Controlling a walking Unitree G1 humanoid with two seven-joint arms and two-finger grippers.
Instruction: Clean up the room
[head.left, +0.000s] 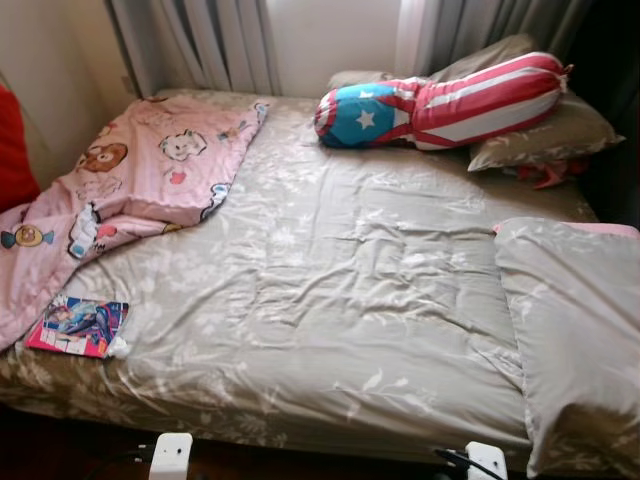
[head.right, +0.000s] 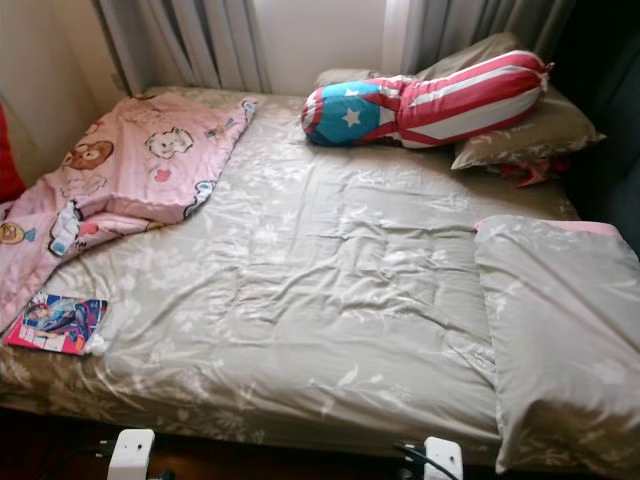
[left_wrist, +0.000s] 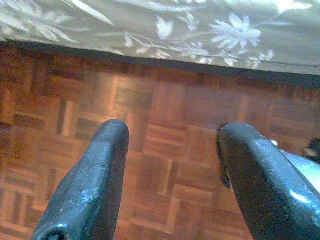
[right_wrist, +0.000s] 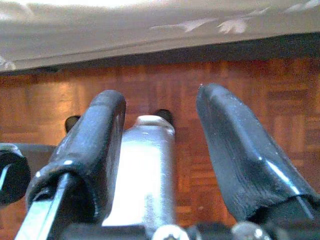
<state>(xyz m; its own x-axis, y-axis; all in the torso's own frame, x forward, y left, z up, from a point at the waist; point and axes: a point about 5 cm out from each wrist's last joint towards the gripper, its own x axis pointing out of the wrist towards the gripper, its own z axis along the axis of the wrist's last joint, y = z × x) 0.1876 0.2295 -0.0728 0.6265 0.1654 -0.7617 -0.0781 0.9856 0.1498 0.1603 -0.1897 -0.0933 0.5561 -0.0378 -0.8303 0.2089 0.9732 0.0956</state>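
Observation:
A bed (head.left: 330, 300) with a beige floral cover lies before me. A pink cartoon blanket (head.left: 130, 180) is bunched over its far left corner. A colourful magazine (head.left: 78, 326) rests near the front left edge. A red, white and blue star bolster (head.left: 440, 100) leans on beige pillows (head.left: 545, 130) at the head. My left gripper (left_wrist: 170, 145) hangs open above the parquet floor beside the bed's edge. My right gripper (right_wrist: 162, 117) is also open, low over the floor with my silver base (right_wrist: 145, 170) beyond its fingers.
A folded beige duvet or pillow (head.left: 575, 330) with a pink edge lies on the bed's right side. Curtains (head.left: 200, 40) hang behind the bed. A red object (head.left: 12, 150) stands at the far left. Parquet floor (left_wrist: 150, 115) runs along the bed's front.

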